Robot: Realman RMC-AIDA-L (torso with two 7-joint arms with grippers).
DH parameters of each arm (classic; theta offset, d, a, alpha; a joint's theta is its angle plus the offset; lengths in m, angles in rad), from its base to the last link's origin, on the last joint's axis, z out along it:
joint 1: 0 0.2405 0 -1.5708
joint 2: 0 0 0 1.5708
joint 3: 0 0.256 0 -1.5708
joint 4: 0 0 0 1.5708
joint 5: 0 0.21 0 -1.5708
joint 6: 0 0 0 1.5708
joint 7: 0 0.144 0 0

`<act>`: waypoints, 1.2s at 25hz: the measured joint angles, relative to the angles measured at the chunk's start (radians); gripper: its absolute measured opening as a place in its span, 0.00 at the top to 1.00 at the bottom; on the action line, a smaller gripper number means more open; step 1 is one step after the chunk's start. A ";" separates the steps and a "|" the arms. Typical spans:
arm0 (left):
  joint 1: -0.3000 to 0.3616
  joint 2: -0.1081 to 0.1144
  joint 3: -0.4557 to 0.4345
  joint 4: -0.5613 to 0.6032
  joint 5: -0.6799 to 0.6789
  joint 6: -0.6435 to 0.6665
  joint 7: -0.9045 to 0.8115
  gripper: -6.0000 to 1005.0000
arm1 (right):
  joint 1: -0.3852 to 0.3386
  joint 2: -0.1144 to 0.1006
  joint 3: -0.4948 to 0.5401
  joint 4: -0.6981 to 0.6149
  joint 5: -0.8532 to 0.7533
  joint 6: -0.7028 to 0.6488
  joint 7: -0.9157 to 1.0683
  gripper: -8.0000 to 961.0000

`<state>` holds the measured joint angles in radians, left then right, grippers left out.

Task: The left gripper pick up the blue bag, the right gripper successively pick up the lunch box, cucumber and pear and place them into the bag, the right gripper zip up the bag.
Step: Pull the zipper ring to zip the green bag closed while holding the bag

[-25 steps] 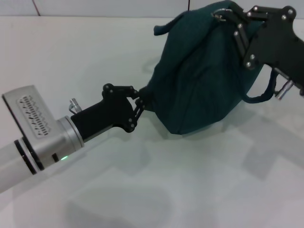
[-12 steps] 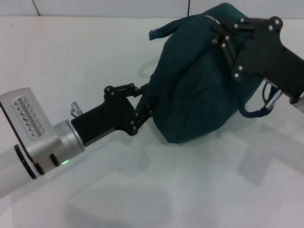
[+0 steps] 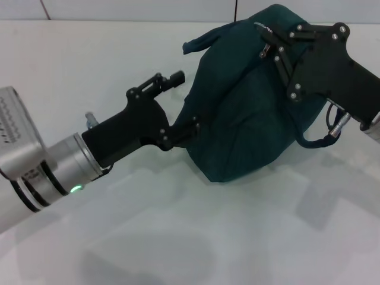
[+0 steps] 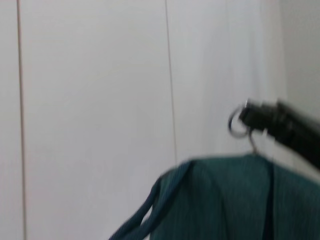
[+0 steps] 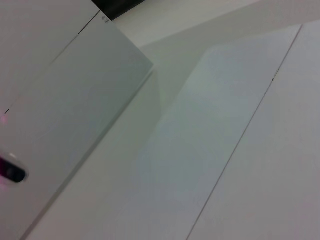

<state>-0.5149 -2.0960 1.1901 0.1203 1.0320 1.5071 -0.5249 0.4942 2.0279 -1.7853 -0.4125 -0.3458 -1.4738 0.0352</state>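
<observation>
The blue bag (image 3: 243, 119) stands bulging on the white table, its top closed. My right gripper (image 3: 263, 37) is at the bag's top, shut on the ring zipper pull (image 4: 236, 124), which the left wrist view shows hanging from the black fingertips above the bag (image 4: 225, 200). My left gripper (image 3: 185, 101) is at the bag's left side and open. Its upper finger is off the fabric and its lower finger rests against it. The lunch box, cucumber and pear are hidden.
A rope handle (image 3: 314, 139) loops out under the right gripper, and a fabric end (image 3: 199, 43) sticks out at the bag's upper left. The white table (image 3: 178, 237) spreads in front; the right wrist view shows only pale flat surfaces.
My left gripper has opened and let go of the bag's left edge, its wrist turning. The right gripper has stayed at the bag's top with the zipper pull.
</observation>
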 joint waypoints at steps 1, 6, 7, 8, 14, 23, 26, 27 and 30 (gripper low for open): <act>0.001 0.001 0.000 0.010 0.000 0.019 -0.024 0.44 | 0.000 0.000 0.000 0.000 -0.001 0.000 0.000 0.97; -0.016 0.001 0.000 0.032 -0.001 0.034 -0.081 0.29 | 0.000 0.000 -0.012 0.000 0.002 0.004 0.000 0.97; -0.025 0.000 0.000 0.032 -0.001 0.034 -0.092 0.25 | 0.000 0.000 -0.016 0.000 0.004 0.006 0.000 0.97; -0.034 -0.002 0.000 0.031 -0.001 0.032 -0.101 0.22 | -0.001 0.000 -0.019 0.000 0.005 0.006 -0.001 0.97; -0.063 -0.007 0.001 0.017 -0.014 0.028 -0.133 0.11 | -0.004 0.000 -0.023 0.000 0.005 0.010 -0.001 0.97; -0.062 -0.010 0.008 0.016 -0.052 0.003 -0.150 0.16 | -0.008 0.000 -0.023 0.008 0.005 0.006 -0.002 0.97; -0.062 -0.011 0.008 0.016 -0.052 0.003 -0.150 0.24 | -0.009 0.000 -0.023 0.010 0.005 0.004 -0.003 0.97; -0.062 -0.010 0.008 0.016 -0.052 0.003 -0.150 0.27 | -0.009 0.000 -0.023 0.010 0.005 0.005 -0.003 0.97; -0.061 -0.010 0.008 0.016 -0.053 0.003 -0.142 0.34 | -0.011 0.000 -0.023 0.012 0.005 0.004 -0.003 0.97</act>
<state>-0.5763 -2.1064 1.1976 0.1364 0.9791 1.5102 -0.6666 0.4836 2.0279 -1.8085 -0.4008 -0.3405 -1.4695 0.0322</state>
